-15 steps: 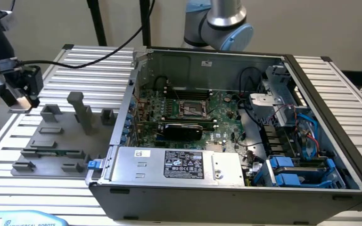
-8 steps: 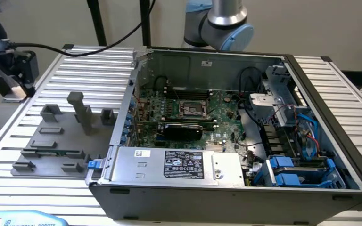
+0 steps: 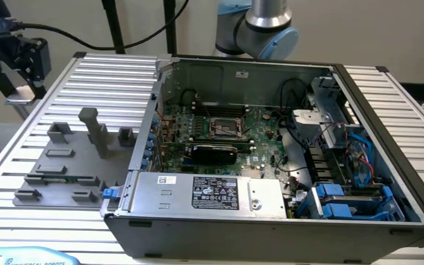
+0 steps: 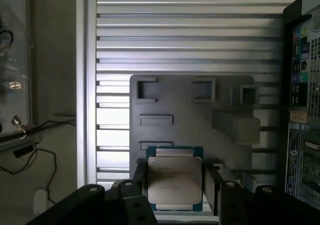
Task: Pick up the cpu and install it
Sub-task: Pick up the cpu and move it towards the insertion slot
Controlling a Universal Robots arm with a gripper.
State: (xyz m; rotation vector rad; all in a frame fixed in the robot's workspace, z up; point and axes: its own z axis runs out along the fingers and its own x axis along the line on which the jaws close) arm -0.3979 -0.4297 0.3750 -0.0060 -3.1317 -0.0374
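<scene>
**1. Part position.** The cpu (image 4: pixel 175 177) sits between the two black fingers (image 4: pixel 138 180) of the pincer (image 4: pixel 176 190). One finger bears on each of two opposite edges, so the pincer is pinching the cpu. The jaws stand fairly wide to suit the chip's width. The cpu hangs above the plate (image 4: pixel 195 120) and appears clear of its surface, though whether a corner touches the plate cannot be told.

**2. Part appearance.** The cpu is a flat square chip.
- The top is a dull silver metal lid with stepped corners.
- Faint marking runs across the lid and cannot be read.
- A thin green rim frames the lid and is widest along the edge farthest from the pincer body.
- The lid faces the wrist camera, and the chip looks level between the fingers.

**3. Progress.**
- Pick-up is judged done, because the chip is in the grip and not in any pocket of the plate.
- Install is not yet done. The socket (image 3: pixel 225 128) lies well apart from the plate, on the board (image 3: pixel 260 138) inside the case (image 3: pixel 271 232).
- The socket shows a dark centre in a silver metal frame, with no silver lid in it.

**4. Surroundings.**
- The plate is grey and carries raised blocks and shallow pockets.
- It rests on the slatted desk (image 4: pixel 190 40).
- The case stands just beside the plate with its side panel off and the board exposed.
</scene>
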